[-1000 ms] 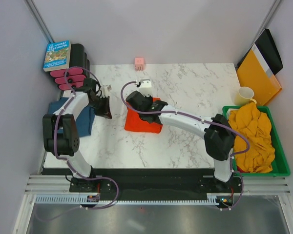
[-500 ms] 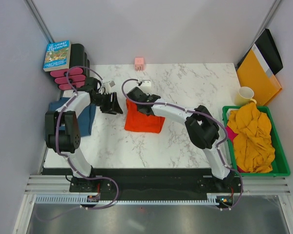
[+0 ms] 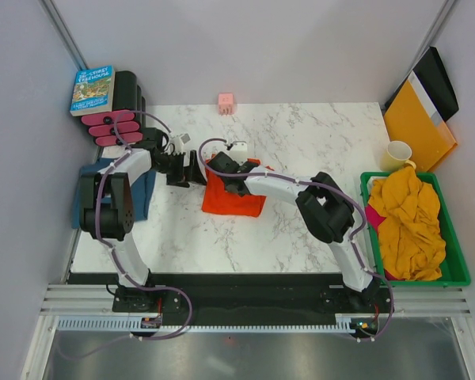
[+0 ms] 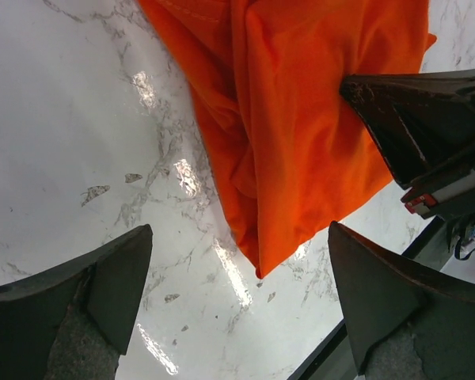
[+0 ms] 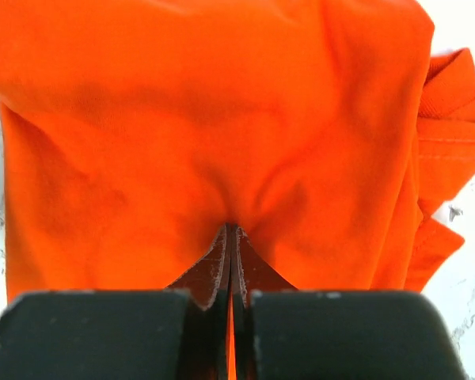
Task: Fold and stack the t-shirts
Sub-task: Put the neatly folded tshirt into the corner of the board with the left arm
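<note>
The left arm (image 3: 131,165) and right arm (image 3: 279,184) are wearing white shells between black joint housings, with a purple cable (image 3: 191,307) trailing along each. Dark wedge-shaped fingers (image 4: 95,277) are tapering to points. Black bases (image 3: 134,299) are showing just off the table's (image 3: 317,134) near edge.

the scene is lit brightly and evenly from above, and only short, soft shadows are cast on the marble table (image 3: 317,134). in the left wrist view, white glare streaks are seen on the table from the centre toward 6 o'clock, and the fingers (image 4: 87,301) at 7 and 5 o'clock are blurred. in the right wrist view, the orange-red t-shirt (image 5: 182,103) is rendered soft and saturated.
</note>
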{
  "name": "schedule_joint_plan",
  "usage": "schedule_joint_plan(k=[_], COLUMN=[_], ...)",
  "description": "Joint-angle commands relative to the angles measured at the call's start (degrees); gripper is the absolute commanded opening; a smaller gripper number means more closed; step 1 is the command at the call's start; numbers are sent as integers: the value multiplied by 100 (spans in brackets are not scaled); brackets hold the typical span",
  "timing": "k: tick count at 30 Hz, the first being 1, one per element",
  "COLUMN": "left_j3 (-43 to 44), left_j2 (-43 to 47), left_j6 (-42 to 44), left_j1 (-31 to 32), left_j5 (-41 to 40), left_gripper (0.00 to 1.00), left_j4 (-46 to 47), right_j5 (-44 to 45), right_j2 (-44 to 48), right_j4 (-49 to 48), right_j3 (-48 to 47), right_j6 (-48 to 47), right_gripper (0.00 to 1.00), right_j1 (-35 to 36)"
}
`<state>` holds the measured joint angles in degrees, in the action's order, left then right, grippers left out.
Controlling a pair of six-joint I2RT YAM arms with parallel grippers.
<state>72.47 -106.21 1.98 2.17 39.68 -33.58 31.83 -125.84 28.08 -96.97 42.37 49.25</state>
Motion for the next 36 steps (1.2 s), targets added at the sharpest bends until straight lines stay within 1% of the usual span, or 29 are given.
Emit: schedule_joint_plan(k=[1,10,18,22,24,27,28,30,31,33,36], left_j3=[215,435,461,453,496,584,602,611,611,602,558], left_j2=[-364,-936,-989,-980,-1015,-1050,-1077,-1068,-1077,-1059,-1042], left_j6=[-154,-382,-611,-532,-497,-497,-505,-488,-488,-497,-532], left_j1=[107,512,872,1004,1083,1162,1171,1171,1171,1171,1189], left_j5=[198,-250,-1304,-1892,-2043,-2202,-2193,-2053,-2009,-1815,-1666], left_gripper=[97,95,92,90,89,86,81,75,68,62,62], left_j4=[282,440,607,424,335,151,107,45,36,-16,-52], right_j5=[42,-28,-63,-116,-125,-142,-151,-151,-151,-151,-151], right_j2=[429,288,288,297,306,297,297,314,323,323,332], right_j4=[23,216,216,190,172,146,154,154,154,154,154], right_j3=[160,512,574,582,574,556,548,539,539,539,530], right_j6=[272,527,562,623,632,650,650,650,650,650,650], right_gripper=[0,0,0,0,0,0,0,0,0,0,0], right_j1=[40,49,40,40,49,49,49,58,58,49,58])
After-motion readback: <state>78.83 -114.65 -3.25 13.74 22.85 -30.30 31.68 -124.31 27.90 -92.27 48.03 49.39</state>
